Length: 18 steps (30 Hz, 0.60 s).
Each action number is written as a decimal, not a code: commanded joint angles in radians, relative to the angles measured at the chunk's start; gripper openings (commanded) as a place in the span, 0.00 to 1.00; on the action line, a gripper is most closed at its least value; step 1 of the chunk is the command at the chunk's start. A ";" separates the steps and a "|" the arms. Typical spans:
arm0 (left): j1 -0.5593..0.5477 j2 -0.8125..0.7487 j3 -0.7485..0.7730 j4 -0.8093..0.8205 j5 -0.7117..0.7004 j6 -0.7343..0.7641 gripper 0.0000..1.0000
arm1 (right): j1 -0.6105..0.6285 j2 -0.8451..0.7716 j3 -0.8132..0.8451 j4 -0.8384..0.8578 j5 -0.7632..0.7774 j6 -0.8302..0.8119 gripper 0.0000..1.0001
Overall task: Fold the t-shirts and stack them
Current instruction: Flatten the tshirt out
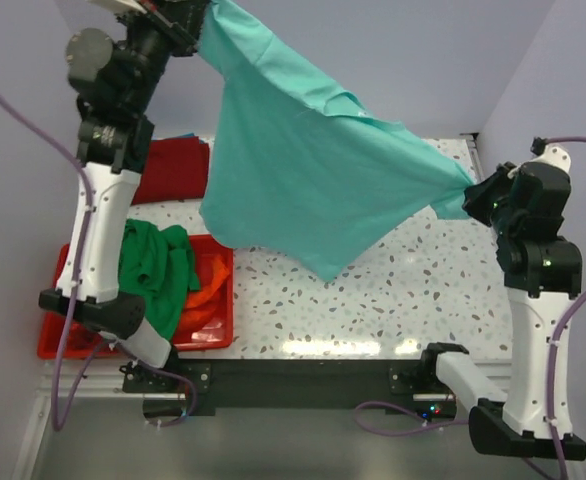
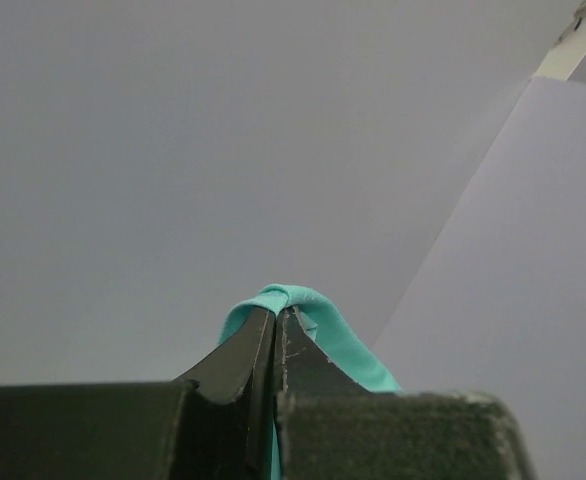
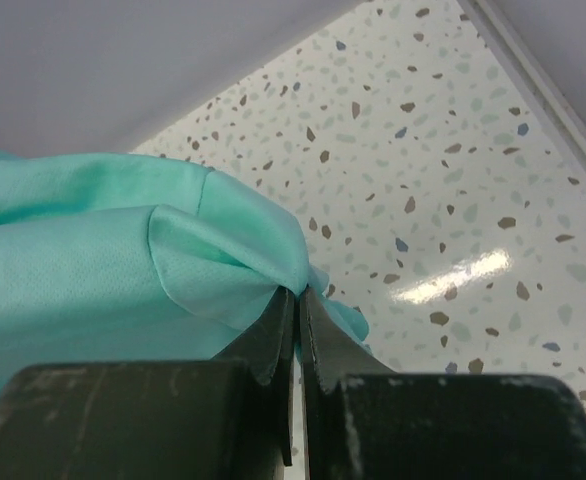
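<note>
A teal t-shirt (image 1: pixel 303 170) hangs spread in the air above the table, stretched between both arms. My left gripper (image 1: pixel 195 38) is raised high at the top left, shut on one edge of the teal t-shirt (image 2: pixel 318 325). My right gripper (image 1: pixel 470 197) is lower at the right, shut on a bunched edge of the teal t-shirt (image 3: pixel 123 270). A dark red t-shirt (image 1: pixel 173 168) lies at the back left of the table. A green t-shirt (image 1: pixel 158 262) and an orange t-shirt (image 1: pixel 205 292) sit crumpled in the red bin (image 1: pixel 53 340).
The speckled white table (image 1: pixel 393 290) runs under the hanging shirt. A bit of blue cloth (image 1: pixel 185 137) shows behind the dark red t-shirt. Walls close in at the back and right. The black base rail (image 1: pixel 303 385) lies along the near edge.
</note>
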 commanded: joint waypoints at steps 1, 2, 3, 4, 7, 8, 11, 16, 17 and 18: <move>-0.095 0.166 0.012 0.136 -0.098 0.145 0.00 | 0.001 0.014 -0.096 -0.008 0.004 0.035 0.00; -0.120 0.273 0.056 0.138 -0.110 0.169 0.00 | 0.001 0.021 -0.136 0.007 -0.001 0.041 0.00; -0.155 0.330 0.087 0.138 -0.121 0.184 0.00 | 0.001 0.028 -0.223 0.042 0.004 0.052 0.00; -0.166 0.388 0.122 0.129 -0.119 0.174 0.00 | -0.002 0.037 -0.263 0.054 0.010 0.061 0.00; -0.200 0.583 0.229 0.147 -0.099 0.152 0.00 | -0.001 0.067 -0.380 0.080 0.045 0.089 0.00; -0.217 0.631 0.210 0.179 -0.093 0.153 0.03 | -0.001 0.066 -0.408 0.088 0.059 0.097 0.00; -0.249 0.662 0.113 0.238 -0.047 0.167 0.56 | -0.001 0.057 -0.501 0.119 0.097 0.104 0.00; -0.287 0.579 -0.058 0.164 -0.030 0.233 0.96 | -0.001 0.070 -0.587 0.140 0.114 0.083 0.00; -0.297 0.509 -0.155 0.164 -0.036 0.235 0.98 | -0.002 0.075 -0.595 0.145 0.108 0.083 0.00; -0.301 0.472 -0.200 0.114 -0.043 0.230 0.99 | -0.002 0.078 -0.606 0.154 0.105 0.083 0.00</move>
